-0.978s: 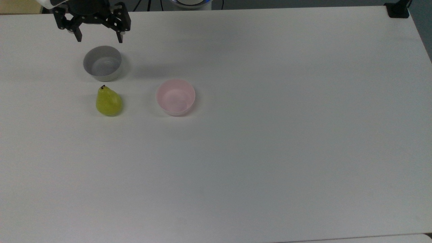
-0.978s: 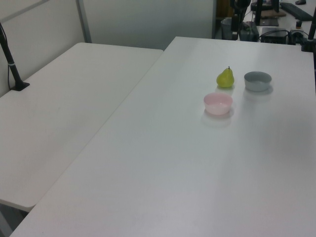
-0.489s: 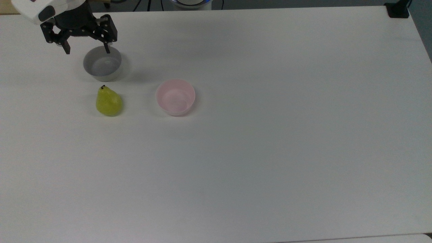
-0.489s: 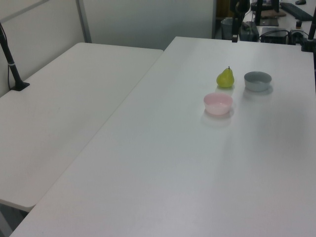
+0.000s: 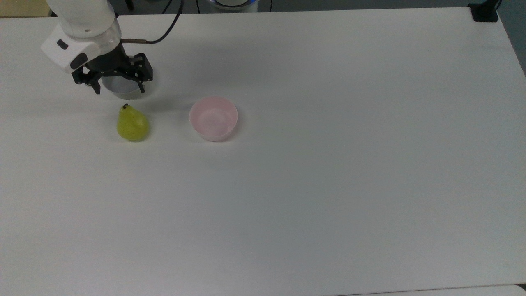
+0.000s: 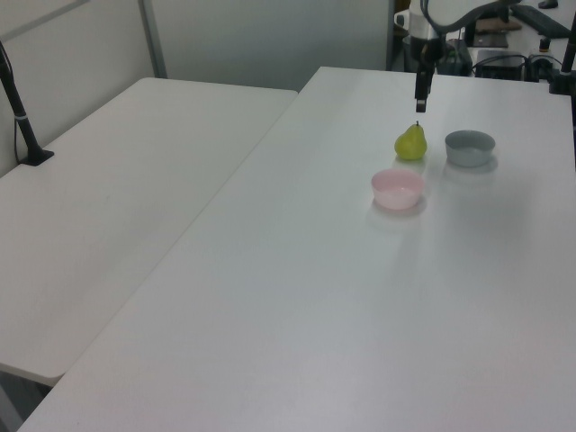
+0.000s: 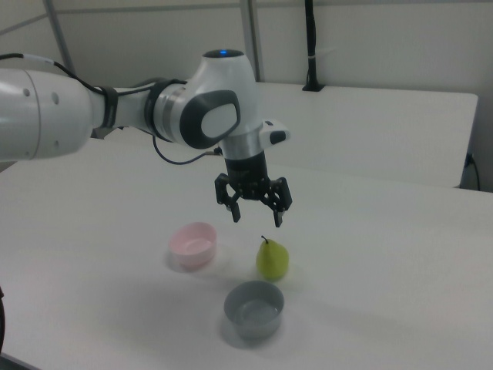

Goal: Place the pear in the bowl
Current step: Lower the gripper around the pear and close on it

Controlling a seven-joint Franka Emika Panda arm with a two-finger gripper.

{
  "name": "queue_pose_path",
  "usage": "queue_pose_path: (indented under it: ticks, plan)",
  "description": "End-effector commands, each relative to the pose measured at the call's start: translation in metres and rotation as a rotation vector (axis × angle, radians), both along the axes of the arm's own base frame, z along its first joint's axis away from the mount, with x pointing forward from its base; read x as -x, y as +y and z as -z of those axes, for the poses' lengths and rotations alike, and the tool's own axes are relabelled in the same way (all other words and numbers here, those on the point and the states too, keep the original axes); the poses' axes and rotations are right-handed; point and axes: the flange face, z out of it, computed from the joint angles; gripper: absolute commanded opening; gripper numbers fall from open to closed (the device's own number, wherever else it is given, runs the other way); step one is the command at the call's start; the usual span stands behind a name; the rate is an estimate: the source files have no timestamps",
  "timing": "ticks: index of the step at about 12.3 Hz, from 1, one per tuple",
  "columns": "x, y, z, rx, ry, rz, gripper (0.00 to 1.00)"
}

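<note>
The yellow-green pear point(image 5: 132, 123) stands upright on the white table, seen too in the left view point(image 6: 410, 143) and the right view point(image 7: 272, 259). To the top view's right of the pear sits the empty pale pink bowl point(image 5: 213, 118) point(image 6: 398, 188) point(image 7: 194, 241). My gripper point(image 5: 120, 90) point(image 7: 257, 218) hangs open and empty in the air. In the right view it is just above the pear's stem and a little to the right view's left. The left view has it point(image 6: 420, 101) straight over the pear.
A grey bowl point(image 5: 123, 94) point(image 6: 470, 148) point(image 7: 254, 308) sits close beside the pear, partly covered by my gripper in the top view. A black clamp point(image 5: 485, 12) holds the table's far corner. A second white table point(image 6: 135, 180) adjoins, with a black post point(image 6: 22, 117).
My gripper has come down the top view from the table's far edge and now overlaps the grey bowl, closer to the pear. It stays open. The pear and the bowls have not moved.
</note>
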Motion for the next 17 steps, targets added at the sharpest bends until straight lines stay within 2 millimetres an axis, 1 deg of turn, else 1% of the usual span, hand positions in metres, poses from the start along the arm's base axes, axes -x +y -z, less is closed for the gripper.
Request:
queue_pose_path:
  ticks: [1, 4, 5, 6, 7, 8, 9, 11, 13, 14, 17]
  plan:
    - [-0.008, -0.004, 0.034, -0.005, 0.006, -0.012, 1.00]
    - [-0.016, -0.006, 0.070, -0.009, 0.019, -0.014, 1.00]
    - [-0.018, -0.006, 0.078, -0.009, 0.021, -0.015, 1.00]
    - [-0.020, -0.006, 0.083, -0.007, 0.012, -0.018, 1.00]
    - [-0.021, -0.006, 0.093, -0.008, 0.018, -0.020, 1.00]
    - [-0.022, -0.006, 0.096, -0.008, 0.018, -0.020, 1.00]
    - [-0.022, -0.006, 0.105, -0.011, 0.030, -0.020, 1.00]
    - [-0.024, -0.007, 0.108, -0.001, 0.014, -0.025, 1.00]
    - [-0.024, -0.006, 0.116, -0.001, 0.012, -0.028, 1.00]
    - [-0.025, -0.006, 0.117, 0.002, 0.012, -0.031, 0.96]
    - [-0.024, -0.007, 0.116, 0.022, 0.018, -0.046, 0.58]
